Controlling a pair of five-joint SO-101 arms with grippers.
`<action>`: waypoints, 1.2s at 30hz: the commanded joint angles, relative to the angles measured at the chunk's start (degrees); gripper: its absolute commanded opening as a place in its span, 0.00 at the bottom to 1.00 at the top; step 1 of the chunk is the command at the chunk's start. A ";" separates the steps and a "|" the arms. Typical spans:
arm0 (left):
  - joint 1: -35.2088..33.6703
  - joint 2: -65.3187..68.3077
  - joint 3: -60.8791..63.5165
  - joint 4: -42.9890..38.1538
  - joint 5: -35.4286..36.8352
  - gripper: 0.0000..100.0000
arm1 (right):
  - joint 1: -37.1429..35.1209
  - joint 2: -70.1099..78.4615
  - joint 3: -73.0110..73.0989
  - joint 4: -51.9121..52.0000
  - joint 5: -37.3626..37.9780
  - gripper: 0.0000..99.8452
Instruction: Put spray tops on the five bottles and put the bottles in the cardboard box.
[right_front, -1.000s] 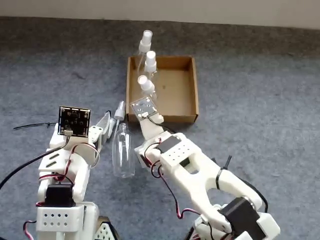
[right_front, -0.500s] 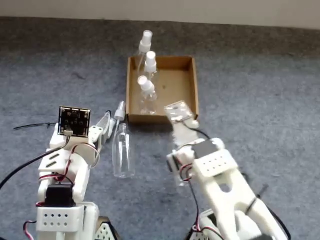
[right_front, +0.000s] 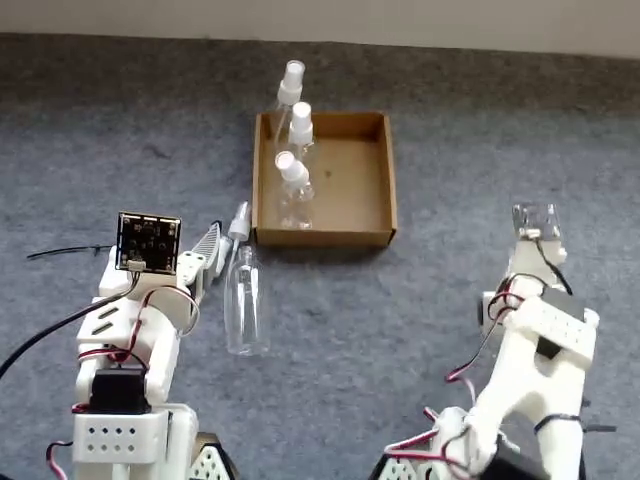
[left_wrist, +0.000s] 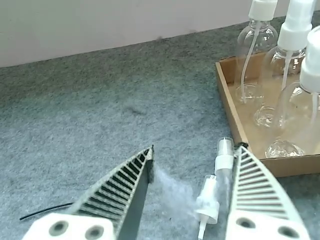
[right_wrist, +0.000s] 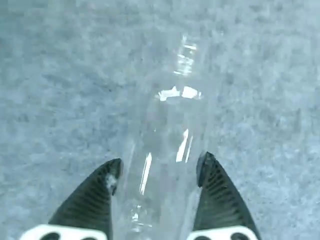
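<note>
Spray top (right_front: 238, 222) lies loose on carpet (right_front: 120, 130) at L, btwn the wide-spread fingers of left gripper (right_front: 222, 242), close to one finger; nothing pinched. Small, rigid, light. Dip tube looks thin and bendy, so take it by the collar, not the tube.

Just beside it is the lying bottle (right_front: 246, 300), on its side, neck toward the box, no top on. Clear thin plastic, looks empty, so prob. light and smooth. Likely to roll, and to dent if squeezed hard; grip mid-body or at the stiffer neck.

Cardboard box (right_front: 325, 237) sits at centre, open and shallow, w/ three topped bottles (right_front: 299, 128) upright along its L wall. They're tall and tippy, easy to knock.

Far R, right gripper (right_front: 535, 225) has fingers pinching held bottle (right_wrist: 170, 115) across its body, no top on. Can't tell whether it rests on the carpet.

Carpet is grey, short pile: some friction, soft under a standing bottle. Pale wall (right_front: 450, 20) runs along far edge; black cable (right_front: 60, 252) by L arm.
</note>
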 joint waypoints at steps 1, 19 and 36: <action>-0.13 -0.31 -0.31 -0.97 0.62 0.23 | 3.30 5.05 -1.01 -1.80 0.88 0.10; 1.63 -0.48 0.84 -1.23 0.44 0.23 | -0.92 6.11 -22.73 13.23 -6.86 0.29; 1.45 -0.84 0.84 -1.23 0.44 0.23 | -1.36 27.65 -38.55 20.88 -5.63 0.29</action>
